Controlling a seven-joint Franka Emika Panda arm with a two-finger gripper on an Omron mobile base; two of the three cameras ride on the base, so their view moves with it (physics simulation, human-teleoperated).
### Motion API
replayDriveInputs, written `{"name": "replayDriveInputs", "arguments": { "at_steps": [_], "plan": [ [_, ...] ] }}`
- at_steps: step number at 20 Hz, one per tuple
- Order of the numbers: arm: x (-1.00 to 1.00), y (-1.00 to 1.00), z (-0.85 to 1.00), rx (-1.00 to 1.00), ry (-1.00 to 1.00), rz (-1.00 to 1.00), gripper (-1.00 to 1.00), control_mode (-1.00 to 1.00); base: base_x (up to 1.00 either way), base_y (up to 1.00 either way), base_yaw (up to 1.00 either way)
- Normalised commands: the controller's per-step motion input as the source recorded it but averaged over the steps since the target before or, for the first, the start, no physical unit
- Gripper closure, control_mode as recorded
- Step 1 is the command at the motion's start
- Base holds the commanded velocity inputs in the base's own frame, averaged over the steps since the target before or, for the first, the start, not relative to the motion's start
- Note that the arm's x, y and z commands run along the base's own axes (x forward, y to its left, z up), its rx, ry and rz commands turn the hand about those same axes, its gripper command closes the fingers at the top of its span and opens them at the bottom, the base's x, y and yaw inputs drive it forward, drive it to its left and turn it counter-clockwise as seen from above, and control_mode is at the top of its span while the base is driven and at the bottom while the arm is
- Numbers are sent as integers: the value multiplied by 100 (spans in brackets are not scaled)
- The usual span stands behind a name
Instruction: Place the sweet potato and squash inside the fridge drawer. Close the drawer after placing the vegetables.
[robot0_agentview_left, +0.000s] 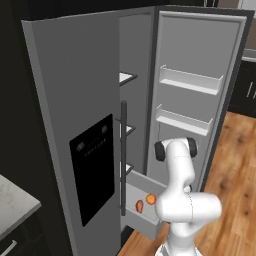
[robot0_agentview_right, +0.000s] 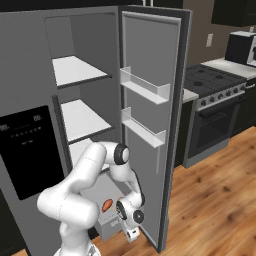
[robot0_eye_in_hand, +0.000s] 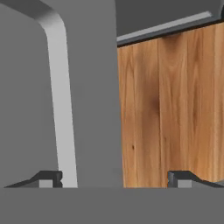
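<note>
The fridge drawer (robot0_agentview_left: 142, 222) is pulled out at the bottom of the open fridge. Two orange vegetables lie in it: a longish reddish sweet potato (robot0_agentview_left: 139, 205) and beside it a rounder orange squash (robot0_agentview_left: 150, 199). From the right base view one orange vegetable (robot0_agentview_right: 107, 204) shows in the drawer (robot0_agentview_right: 107, 227). My gripper (robot0_agentview_right: 131, 234) hangs low at the drawer's front right corner. In the hand view the gripper (robot0_eye_in_hand: 114, 179) is open, its fingertips (robot0_eye_in_hand: 50, 178) far apart, with the drawer's grey front (robot0_eye_in_hand: 87, 87) close ahead on the left and floor on the right.
The right fridge door (robot0_agentview_right: 150, 55) stands open with narrow white shelves (robot0_agentview_right: 145, 87) close beside my arm. The left door carries a black dispenser panel (robot0_agentview_left: 92, 165). White inner shelves (robot0_agentview_right: 80, 70) sit above the drawer. A stove (robot0_agentview_right: 215, 100) stands to the right on the wooden floor (robot0_agentview_right: 210, 200).
</note>
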Motion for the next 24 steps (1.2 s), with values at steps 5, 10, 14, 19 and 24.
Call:
{"name": "replayDriveInputs", "arguments": {
  "at_steps": [5, 10, 14, 19, 24],
  "plan": [
    [44, 0, -13, 12, -1, 2, -100, -100, 0, 0, 0],
    [50, 4, 0, 12, -2, 0, -100, -100, 0, 0, 0],
    [50, 12, 0, 12, -1, 2, -100, -100, 0, 0, 0],
    [45, 34, 0, 10, -1, 1, -100, -100, 0, 0, 0],
    [40, 48, 0, 8, -1, 0, -100, -100, 0, 0, 0]
  ]
}}
